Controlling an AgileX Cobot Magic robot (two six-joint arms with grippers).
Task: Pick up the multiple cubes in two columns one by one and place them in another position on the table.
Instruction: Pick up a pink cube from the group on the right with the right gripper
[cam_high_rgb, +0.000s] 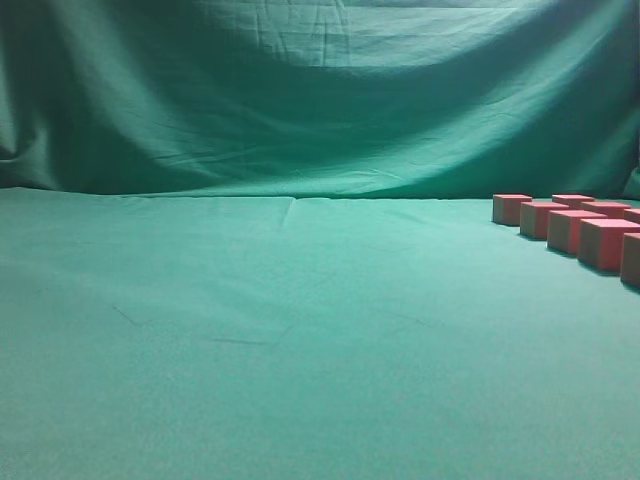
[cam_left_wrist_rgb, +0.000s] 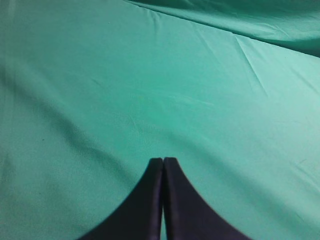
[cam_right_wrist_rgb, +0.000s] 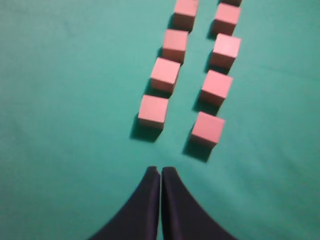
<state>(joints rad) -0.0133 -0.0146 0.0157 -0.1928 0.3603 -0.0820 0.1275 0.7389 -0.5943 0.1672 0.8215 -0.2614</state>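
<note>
Several red-pink cubes (cam_right_wrist_rgb: 207, 127) stand in two columns on the teal-green table (cam_right_wrist_rgb: 70, 100) in the right wrist view, the nearest pair just ahead of my right gripper (cam_right_wrist_rgb: 160, 170). That gripper is shut and empty, a short way short of the nearest left-column cube (cam_right_wrist_rgb: 153, 111). The same cubes (cam_high_rgb: 572, 228) show at the far right edge of the exterior view. My left gripper (cam_left_wrist_rgb: 163, 161) is shut and empty above bare cloth; no cube shows in its view. Neither gripper shows in the exterior view.
A draped, wrinkled green backdrop curtain (cam_high_rgb: 320, 90) closes the far side of the table (cam_high_rgb: 260, 330). Cloth creases run across the left wrist view.
</note>
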